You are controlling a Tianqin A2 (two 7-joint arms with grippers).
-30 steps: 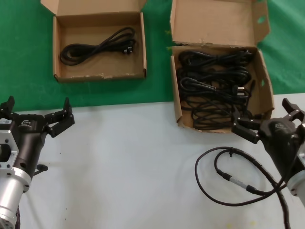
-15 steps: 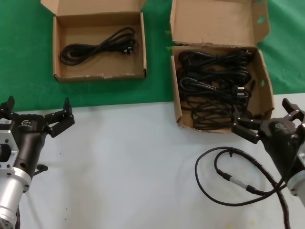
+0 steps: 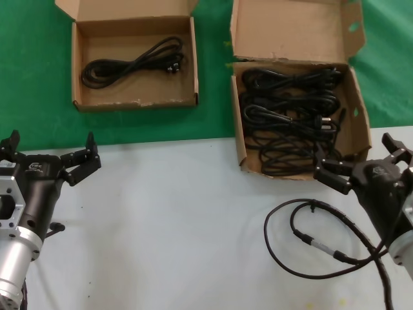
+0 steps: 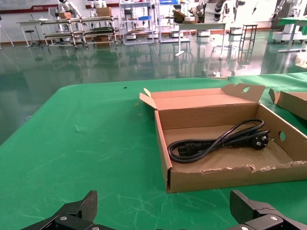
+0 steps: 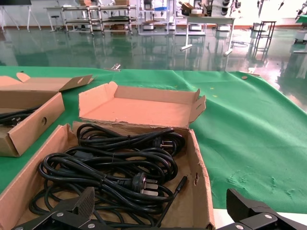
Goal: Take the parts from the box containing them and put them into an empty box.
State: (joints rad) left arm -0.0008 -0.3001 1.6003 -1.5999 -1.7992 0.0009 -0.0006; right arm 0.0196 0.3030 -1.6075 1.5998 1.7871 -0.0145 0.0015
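Note:
The larger cardboard box (image 3: 237, 139) stands at the right on the green cloth and holds several coiled black power cords (image 3: 290, 119). The smaller box (image 3: 135, 102) stands at the far left and holds one coiled cord (image 3: 132, 61). My right gripper (image 3: 358, 158) is open and empty at the larger box's near right corner; in the right wrist view the cords (image 5: 110, 167) and the box wall (image 5: 204, 191) lie just ahead of the right gripper (image 5: 162, 199). My left gripper (image 3: 51, 143) is open and empty over the cloth's edge, short of the smaller box (image 4: 230, 177), whose cord (image 4: 216, 141) shows beyond the left gripper (image 4: 164, 203).
A thin black looped cable with a silver inline connector (image 3: 310, 242) lies on the white table (image 3: 174, 219) near my right arm. The green cloth (image 3: 213, 116) runs between the two boxes. The larger box's lid lies folded back on the cloth at the back.

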